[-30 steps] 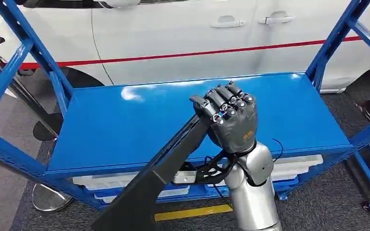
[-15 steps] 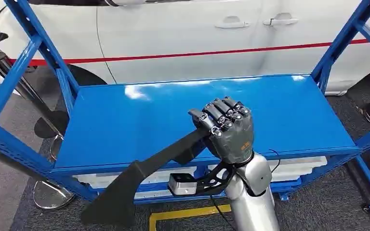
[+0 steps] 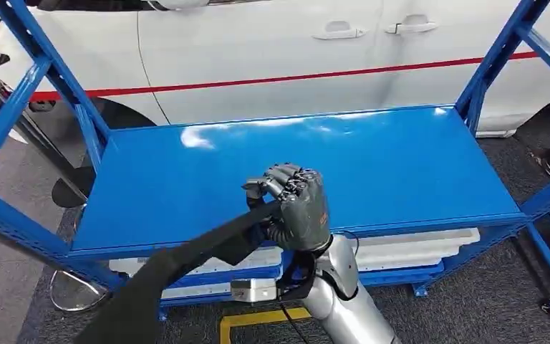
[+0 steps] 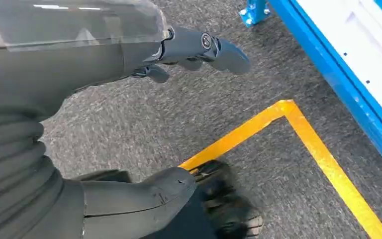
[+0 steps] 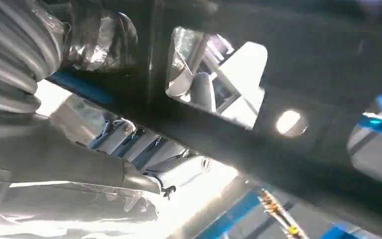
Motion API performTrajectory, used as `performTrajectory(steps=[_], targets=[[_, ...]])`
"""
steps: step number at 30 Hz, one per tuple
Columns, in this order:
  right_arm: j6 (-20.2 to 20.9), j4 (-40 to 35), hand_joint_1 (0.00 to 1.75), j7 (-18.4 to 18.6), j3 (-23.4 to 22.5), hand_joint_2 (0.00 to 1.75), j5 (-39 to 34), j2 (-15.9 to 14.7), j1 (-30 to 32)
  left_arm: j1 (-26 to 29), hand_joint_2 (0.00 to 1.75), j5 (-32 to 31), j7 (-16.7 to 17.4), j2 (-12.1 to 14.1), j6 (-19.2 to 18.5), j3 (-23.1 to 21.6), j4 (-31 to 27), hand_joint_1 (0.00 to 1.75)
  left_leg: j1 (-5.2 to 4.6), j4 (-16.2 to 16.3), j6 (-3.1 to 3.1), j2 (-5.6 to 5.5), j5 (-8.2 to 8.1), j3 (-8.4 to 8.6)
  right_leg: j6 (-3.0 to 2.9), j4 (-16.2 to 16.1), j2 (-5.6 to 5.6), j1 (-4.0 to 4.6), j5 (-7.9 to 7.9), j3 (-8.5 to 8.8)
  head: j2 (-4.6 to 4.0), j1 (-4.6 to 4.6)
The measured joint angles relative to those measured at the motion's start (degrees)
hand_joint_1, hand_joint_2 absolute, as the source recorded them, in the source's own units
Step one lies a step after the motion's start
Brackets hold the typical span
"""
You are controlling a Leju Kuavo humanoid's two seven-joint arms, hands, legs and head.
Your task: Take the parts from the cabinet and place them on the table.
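Fingers of the right hand (image 3: 295,208) are curled tight around one end of a long black part (image 3: 186,269). The hand is up above the front edge of the blue shelf (image 3: 401,165), near the middle of that edge. The part slopes down from the hand toward the robot's left. It gets wider at its low end, which hangs out past the front edge, over the grey floor (image 3: 487,301). No bit of the part can be seen lying flat on the shelf.

From the right wrist, the part (image 5: 298,164) is very close and dark. It has a big cut-out hole and a small round hole in it. The grey thumb (image 5: 64,164) lies along under the part.

The left hand (image 4: 194,50) hangs low over the floor (image 4: 144,119), close to the blue bottom bar (image 4: 338,84) of the shelf frame. It holds nothing. Its thumb sticks out straight, and the dark fingers bend a little behind it, but the hand is open.

White bins (image 3: 430,251) sit on the lower level under the shelf. A yellow line (image 3: 258,319) is taped on the floor in front of it. A white car (image 3: 272,50) with a red stripe stands behind the back edge.
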Motion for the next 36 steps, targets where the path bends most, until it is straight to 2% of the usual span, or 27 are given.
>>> performTrajectory(steps=[3, 4, 5, 6, 8, 9, 10, 11, 12, 14, 15, 16, 18, 20, 21, 22, 24, 25, 26, 27, 28, 29, 30, 32, 34, 35, 36], targets=[[1.3, 0.7, 1.75, 1.9, 2.4, 1.75, -5.4, -1.2, -1.5, -0.1, 1.75, 0.1, -0.2, 0.0, -0.4, 0.0, 0.0, 0.0, -0.39, -0.1, 0.71, -0.03, 0.6, -0.36, 1.0, -0.3, 0.0, -0.34, 0.58, -0.24, 0.0, 0.02], [1.7, 0.7, 1.75, 2.3, 3.0, 1.75, -6.6, -1.4, -1.9, -0.1, 1.75, 0.1, -0.3, 0.0, -0.5, 0.0, 0.0, 0.0, -0.28, -0.7, 1.21, -0.01, 1.07, -0.31, 1.38, -0.4, 0.03, -0.3, 0.79, -0.24, 0.0, 0.02], [1.9, 0.8, 1.75, 2.6, 3.6, 1.75, -7.2, -1.7, -2.2, -0.2, 1.75, 0.1, -0.3, 0.0, -0.5, 0.0, 0.0, 0.0, 0.22, -1.4, 1.63, 0.22, 1.72, -0.1, 1.62, 0.3, 0.02, -0.39, 0.02, -0.48, 0.0, 0.02], [2.2, 0.9, 1.75, 3.1, 4.4, 1.75, -8.0, -2.1, -2.7, -0.4, 1.75, 0.2, -0.4, 0.0, -0.8, 0.0, 0.0, 0.0, 0.1, -1.6, 1.97, 0.23, 2.04, -0.3, 1.81, 2.2, 0.03, -0.38, -2.23, -1.38, 0.0, 0.07], [2.7, 1.2, 1.75, 3.8, 5.5, 1.75, -9.2, -2.7, -3.2, -0.5, 1.75, 0.5, -0.5, 0.1, -1.1, 0.0, 0.0, 0.0, 0.04, -1.5, 2.43, 0.3, 2.43, -0.95, 2.18, 10.5, 0.06, -0.54, -7.59, -4.52, 0.0, 0.04], [2.8, 1.4, 1.75, 3.9, 5.8, 1.75, -9.6, -3.1, -3.2, -0.5, 1.75, 0.5, -0.6, 0.2, -1.1, 0.0, 0.0, 0.0, 0.03, -1.5, 2.51, 0.33, 2.6, -1.28, 2.35, 14.2, 0.06, -0.61, -9.18, -5.87, 0.0, 0.02], [2.8, 1.6, 1.75, 3.9, 6.1, 1.75, -9.7, -3.4, -3.2, -0.5, 1.75, 0.5, -0.6, 0.2, -1.2, 0.0, 0.0, 0.0, 0.04, -1.4, 2.42, 0.33, 2.8, -1.66, 2.48, 16.2, 0.06, -0.74, -9.5, -6.43, 0.0, 0.04], [2.9, 1.7, 1.75, 4.0, 6.4, 1.75, -9.8, -3.7, -3.2, -0.4, 1.75, 0.5, -0.6, 0.3, -1.2, 0.0, 0.0, 0.0, 0.06, -1.2, 2.38, 0.32, 2.98, -2.05, 2.61, 15.5, 0.04, -0.93, -8.49, -5.67, 0.0, 0.04], [3.0, 1.8, 1.75, 4.0, 6.7, 1.75, -9.8, -3.8, -3.3, -0.4, 1.75, 0.5, -0.6, 0.3, -1.2, 0.0, 0.0, 0.0, 0.1, -1.0, 2.25, 0.29, 3.11, -2.42, 2.67, 12.5, 0.02, -1.09, -6.57, -3.67, 0.0, 0.02], [2.9, 1.8, 1.75, 4.0, 7.1, 1.75, -9.8, -4.0, -3.7, -0.5, 1.75, 0.5, -0.6, 0.4, -1.3, 0.0, 0.0, 0.0, 0.18, -0.2, 1.97, 0.27, 3.19, -3.04, 2.81, 2.5, -0.06, -1.46, -3.02, 2.59, 0.0, 0.04], [2.9, 1.9, 1.75, 4.0, 7.3, 1.75, -9.8, -4.0, -4.0, -0.5, 1.75, 0.5, -0.6, 0.4, -1.3, 0.0, 0.0, 0.0, 0.01, 0.1, 1.56, 0.24, 3.26, -3.53, 2.59, 0.5, 0.02, -1.22, -4.28, 3.59, 0.0, 0.02], [2.9, 1.9, 1.75, 4.1, 7.5, 1.75, -9.8, -4.1, -4.0, -0.5, 1.75, 0.5, -0.6, 0.4, -1.3, 0.0, 0.0, 0.0, -0.03, 0.2, 1.21, 0.17, 3.43, -3.54, 2.07, 1.2, 0.37, -0.86, -2.83, 2.9, 0.0, 0.0], [3.0, 2.0, 1.75, 4.1, 7.7, 1.75, -10.0, -4.2, -4.2, -0.5, 1.75, 0.5, -0.7, 0.4, -1.3, 0.0, 0.0, 0.0, -0.01, 0.1, 0.43, 0.16, 3.95, -3.75, 1.43, 0.6, 0.4, -0.79, -3.12, 2.75, 0.0, -0.02], [3.7, 2.0, 1.75, 4.3, 7.9, 1.75, -10.9, -4.2, -4.3, -0.4, 1.75, 0.5, -0.6, 0.5, -1.3, 0.0, 0.0, 0.0, 0.34, 0.6, -0.24, 0.16, 3.67, -4.24, 0.21, 0.0, 0.15, -1.02, -2.22, 2.39, 0.0, 0.04], [4.3, 2.0, 1.75, 4.5, 8.0, 1.75, -11.4, -4.2, -4.5, -0.4, 1.75, 0.5, -0.6, 0.5, -1.5, 0.0, 0.0, 0.0, 0.42, 2.1, -0.45, 0.16, 1.66, -4.96, -0.09, -0.1, 0.12, -0.97, -1.86, 2.05, 0.0, -0.02], [4.8, 2.0, 1.75, 4.6, 8.0, 1.75, -12.0, -4.2, -4.6, -0.4, 1.75, 0.5, -0.7, 0.5, -1.6, 0.0, 0.0, 0.0, 0.51, 5.3, -0.68, 0.17, -1.14, -6.2, -0.43, 0.0, 0.07, -0.95, -1.53, 1.61, 0.0, -0.07], [6.0, 2.2, 1.75, 4.6, 8.3, 1.75, -13.2, -4.5, -4.7, -0.4, 1.75, 0.6, -0.7, 0.5, -1.7, 0.0, 0.0, 0.0, 0.61, 14.5, -1.05, 0.18, -6.29, -9.39, -0.59, 0.0, -0.07, -0.7, -0.78, 0.54, 0.0, -0.07], [6.4, 2.3, 1.75, 4.6, 8.4, 1.75, -13.4, -4.7, -4.7, -0.3, 1.75, 0.6, -0.8, 0.5, -1.7, 0.0, 0.0, 0.0, 0.61, 17.1, -1.11, 0.18, -7.14, -9.92, -0.6, 0.1, -0.11, -0.6, -0.43, 0.03, 0.0, -0.07], [6.6, 2.5, 1.75, 4.5, 8.5, 1.75, -13.7, -4.9, -4.7, -0.2, 1.75, 0.6, -0.8, 0.5, -1.7, 0.0, 0.0, 0.0, 0.61, 17.1, -1.03, 0.18, -6.67, -9.15, -0.58, 0.1, -0.11, -0.51, -0.07, -0.51, 0.0, -0.07], [6.6, 2.6, 1.75, 4.2, 8.6, 1.75, -13.7, -5.0, -4.7, -0.2, 1.75, 0.6, -0.9, 0.6, -1.7, 0.0, 0.0, 0.0, 0.6, 14.6, -0.83, 0.17, -5.3, -7.2, -0.54, 0.2, -0.11, -0.46, 0.26, -0.99, 0.0, -0.07], [6.5, 2.6, 1.75, 3.6, 8.7, 1.75, -13.7, -5.2, -4.7, -0.2, 1.75, 0.6, -1.0, 0.6, -1.7, 0.0, 0.0, 0.0, 0.56, 10.3, -0.55, 0.17, -3.57, -4.19, -0.47, 0.3, -0.09, -0.42, 0.56, -1.41, 0.0, -0.07], [6.4, 2.6, 1.75, 3.1, 8.7, 1.75, -13.6, -5.3, -4.7, -0.3, 1.75, 0.6, -1.0, 0.6, -1.7, 0.0, 0.0, 0.0, 0.46, 4.3, -0.17, 0.17, -1.88, -0.08, -0.35, 0.3, -0.03, -0.41, 0.87, -1.71, 0.0, -0.07], [6.4, 2.6, 1.75, 2.8, 8.8, 1.75, -13.6, -5.4, -4.7, -0.5, 1.75, 0.6, -1.0, 0.6, -1.8, 0.0, 0.0, 0.0, 0.27, -0.1, 0.16, 0.13, -2.74, 2.34, -0.17, 0.4, -0.05, -0.42, 1.11, -1.84, 0.0, -0.07], [6.2, 2.6, 1.75, 2.5, 8.9, 1.75, -13.5, -5.5, -4.7, -0.5, 1.75, 0.6, -1.1, 0.6, -1.8, 0.0, 0.0, 0.0, -0.34, -0.2, 0.5, 0.1, -1.57, 2.35, 0.65, 0.1, -0.08, -0.49, 1.75, -1.82, 0.0, -0.11], [6.1, 2.6, 1.75, 2.4, 9.0, 1.75, -13.3, -5.6, -4.8, -0.5, 1.75, 0.6, -1.2, 0.7, -1.8, 0.0, 0.0, 0.0, -0.49, -0.7, 1.1, 0.12, -1.4, 2.06, 1.34, -0.3, -0.04, -0.56, 2.38, -1.77, 0.0, -0.09], [5.9, 2.5, 1.75, 2.3, 9.0, 1.75, -13.0, -5.7, -4.8, -0.5, 1.75, 0.6, -1.2, 0.7, -1.8, 0.0, 0.0, 0.0, 0.09, -1.8, 1.69, 0.21, -0.47, 2.26, 1.72, -0.2, 0.01, -0.34, 2.38, -1.88, 0.0, -0.07], [5.6, 2.4, 1.75, 2.1, 9.0, 1.75, -12.5, -5.9, -4.9, -0.5, 1.75, 0.5, -1.2, 0.6, -1.8, 0.0, 0.0, 0.0, 0.1, -2.1, 1.93, 0.52, 0.19, 2.2, 1.86, 0.8, 0.02, -0.57, 0.91, -2.35, 0.0, -0.09]])
